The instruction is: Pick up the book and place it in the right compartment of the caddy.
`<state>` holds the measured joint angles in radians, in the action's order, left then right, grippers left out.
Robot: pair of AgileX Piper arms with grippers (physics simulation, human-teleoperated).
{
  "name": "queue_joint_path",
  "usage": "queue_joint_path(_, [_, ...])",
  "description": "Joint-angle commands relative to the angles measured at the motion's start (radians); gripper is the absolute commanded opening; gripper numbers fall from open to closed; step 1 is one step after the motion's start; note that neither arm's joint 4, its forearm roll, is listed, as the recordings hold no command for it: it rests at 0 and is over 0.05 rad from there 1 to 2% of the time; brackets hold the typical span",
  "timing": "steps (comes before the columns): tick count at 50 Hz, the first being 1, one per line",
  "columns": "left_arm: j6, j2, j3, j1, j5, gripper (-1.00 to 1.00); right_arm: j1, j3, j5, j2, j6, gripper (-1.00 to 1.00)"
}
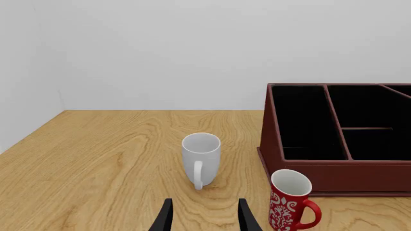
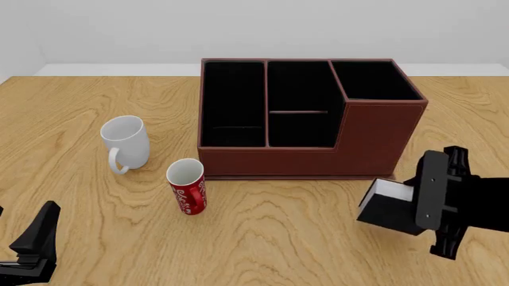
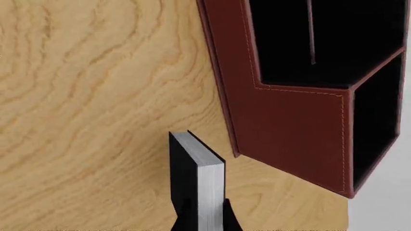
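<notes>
right hand (image 3: 204,219) grips the thick black hardcover book (image 3: 196,180) across its covers; rigid, probably hefty, smooth, so clamp firmly.

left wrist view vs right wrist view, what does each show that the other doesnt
Only the left wrist view shows the white mug, the red mug and the open left gripper, which holds nothing. Only the right wrist view shows the book, clamped in the right gripper above the table, beside the caddy's tall end. Both show the caddy and the wooden table.
</notes>
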<state>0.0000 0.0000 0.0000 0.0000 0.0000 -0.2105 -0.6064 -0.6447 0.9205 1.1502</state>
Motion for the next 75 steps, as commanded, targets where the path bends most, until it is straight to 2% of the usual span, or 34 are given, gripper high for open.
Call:
queue_joint_path(1, [0.0,0.0,0.0,0.0,0.0,1.0,0.001,-0.066,-0.056,-0.041,-0.02,-1.0])
queue_joint_path(26, [0.0,0.0,0.0,0.0,0.0,1.0,-0.016,-0.239,-0.225,-0.106,-0.007,-1.0])
queue_joint_path(38, [0.0,0.0,0.0,0.0,0.0,1.0,-0.031,-0.371,-0.321,-0.124,0.003,-1.0])
queue_joint_path(43, [0.0,0.0,0.0,0.0,0.0,1.0,-0.047,-0.425,-0.363,-0.125,-0.011,-1.0])
queue_joint_path(48, [0.0,0.0,0.0,0.0,0.0,1.0,-0.086,-0.551,-0.44,-0.101,-0.074,-1.0])
queue_joint_path(51, [0.0,0.0,0.0,0.0,0.0,1.0,-0.091,-0.595,-0.46,-0.085,-0.091,-1.0])
queue_joint_path(63, [0.0,0.0,0.0,0.0,0.0,1.0,-0.056,-0.7,-0.503,-0.05,-0.091,-1.0])
queue_joint_path(68, [0.0,0.0,0.0,0.0,0.0,1.0,-0.044,-0.723,-0.499,-0.036,-0.083,-1.0])
queue_joint_path(75, [0.0,0.0,0.0,0.0,0.0,1.0,-0.044,-0.811,-0.503,0.019,-0.084,-1.0])
